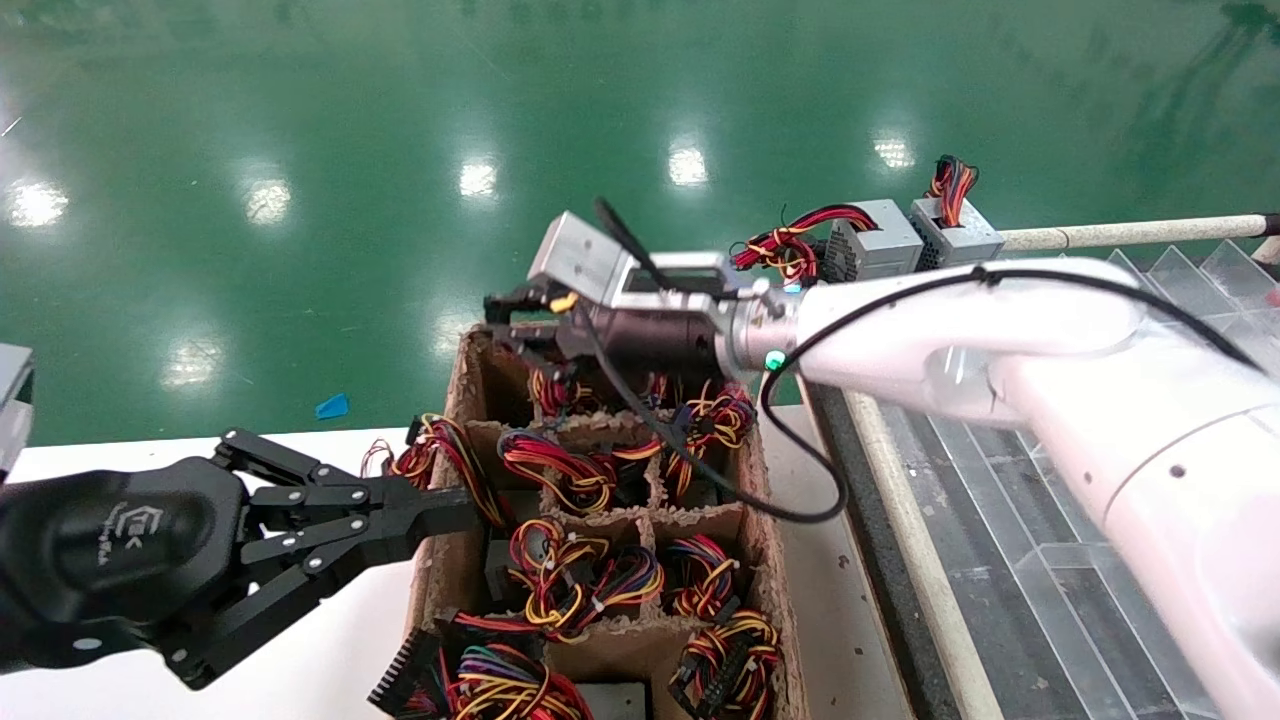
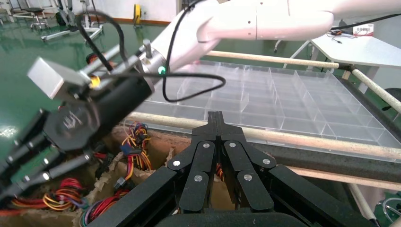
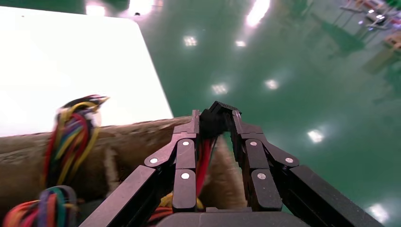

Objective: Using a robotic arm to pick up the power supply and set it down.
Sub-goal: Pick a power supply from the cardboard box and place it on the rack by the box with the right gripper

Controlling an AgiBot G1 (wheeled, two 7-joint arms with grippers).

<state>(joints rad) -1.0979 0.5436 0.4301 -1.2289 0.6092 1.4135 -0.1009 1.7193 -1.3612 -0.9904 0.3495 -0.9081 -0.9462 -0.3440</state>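
The white robotic arm (image 1: 960,320) reaches from the right over the far end of a cardboard carton (image 1: 775,560). Its black right gripper (image 1: 500,318) hangs just above the far-left compartment. In the right wrist view this gripper (image 3: 217,116) is shut on a black connector (image 3: 213,124), from which red wires run down into the carton. The power supply's grey body is hidden. My left gripper (image 1: 465,505) is shut and empty, with its tips at the carton's left wall. In the left wrist view it (image 2: 215,116) points across the carton toward the tray.
The carton's compartments hold several knotted wire bundles (image 1: 580,580). Two grey boxes with red-and-black wires (image 1: 880,240) sit at the back right. A clear divided tray (image 2: 283,99) lies right of the carton, behind a pale rail (image 1: 1120,233). The white table (image 1: 350,650) ends at the green floor.
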